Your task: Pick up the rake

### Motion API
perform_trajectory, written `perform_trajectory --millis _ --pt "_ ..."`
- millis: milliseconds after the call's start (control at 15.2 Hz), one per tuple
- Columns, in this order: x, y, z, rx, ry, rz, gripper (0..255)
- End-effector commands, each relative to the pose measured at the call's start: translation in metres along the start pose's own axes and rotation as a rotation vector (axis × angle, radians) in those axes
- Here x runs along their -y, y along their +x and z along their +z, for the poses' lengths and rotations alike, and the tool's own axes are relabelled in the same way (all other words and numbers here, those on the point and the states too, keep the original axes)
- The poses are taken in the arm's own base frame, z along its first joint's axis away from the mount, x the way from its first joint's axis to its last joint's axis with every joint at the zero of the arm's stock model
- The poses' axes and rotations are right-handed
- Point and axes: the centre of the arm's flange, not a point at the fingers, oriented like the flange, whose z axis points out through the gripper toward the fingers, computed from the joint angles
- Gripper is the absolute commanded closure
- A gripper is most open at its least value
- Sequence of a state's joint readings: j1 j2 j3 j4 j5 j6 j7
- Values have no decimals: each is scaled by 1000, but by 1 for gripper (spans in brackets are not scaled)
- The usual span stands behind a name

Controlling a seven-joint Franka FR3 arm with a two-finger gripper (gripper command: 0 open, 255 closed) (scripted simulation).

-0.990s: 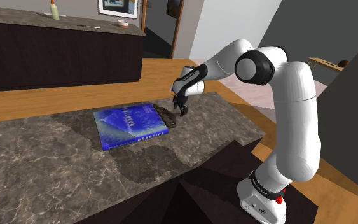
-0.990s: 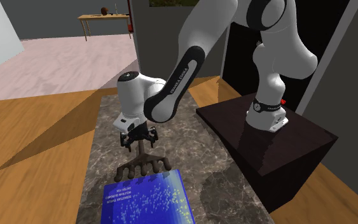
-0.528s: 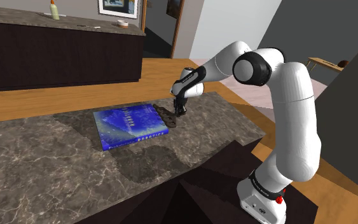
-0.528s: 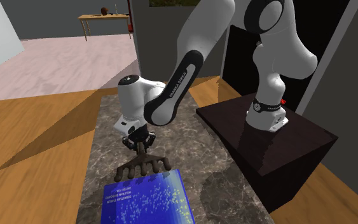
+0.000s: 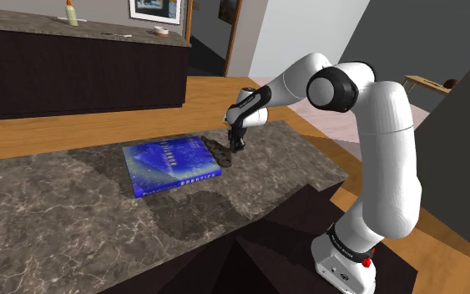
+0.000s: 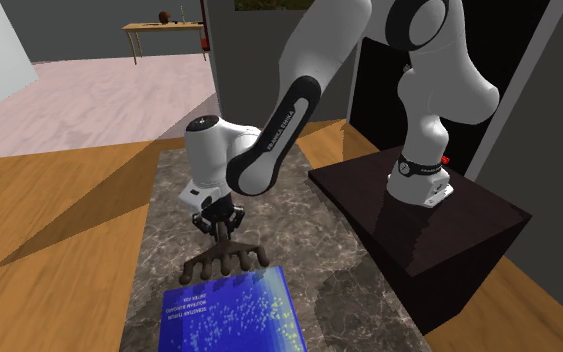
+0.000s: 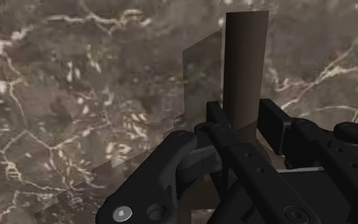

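Shoulder view: a dark marbled counter (image 5: 58, 217) is seen with a blue book (image 5: 170, 165) laid flat on it. The rake (image 5: 222, 154), dark brown, is found just beside the book's edge towards that view's right. The black gripper (image 5: 236, 145) is set directly over the rake by the white arm (image 5: 375, 125), which is stretched across from the dark stand (image 5: 266, 250) at the lower right. Beyond the counter a wooden floor (image 5: 99, 125) and a long dark cabinet (image 5: 74, 75) are shown, and a bottle (image 5: 71, 12) is stood on the cabinet's top.

In the second exterior view the rake's head (image 6: 224, 262) is seen spread low over the counter, with its tines pointed at the near edge of the book. Whether the tines are touching the book, or whether the head is resting on the counter, cannot be told. The handle (image 7: 246, 70) is led up from the head into the gripper.

In the wrist view the handle is shown as a straight brown bar clasped between the two black fingers (image 7: 214, 124), which are pressed against it on either side. The gripper is thus closed on the rake's handle, with marbled counter seen behind.
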State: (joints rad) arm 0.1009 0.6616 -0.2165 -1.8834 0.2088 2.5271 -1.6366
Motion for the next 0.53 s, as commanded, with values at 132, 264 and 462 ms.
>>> perform_trajectory --millis 132,264,462 --pt "0 0 -21 0 0 0 255" --pt "-1 0 -31 0 0 0 255" --pt "-1 0 -47 0 0 0 255"
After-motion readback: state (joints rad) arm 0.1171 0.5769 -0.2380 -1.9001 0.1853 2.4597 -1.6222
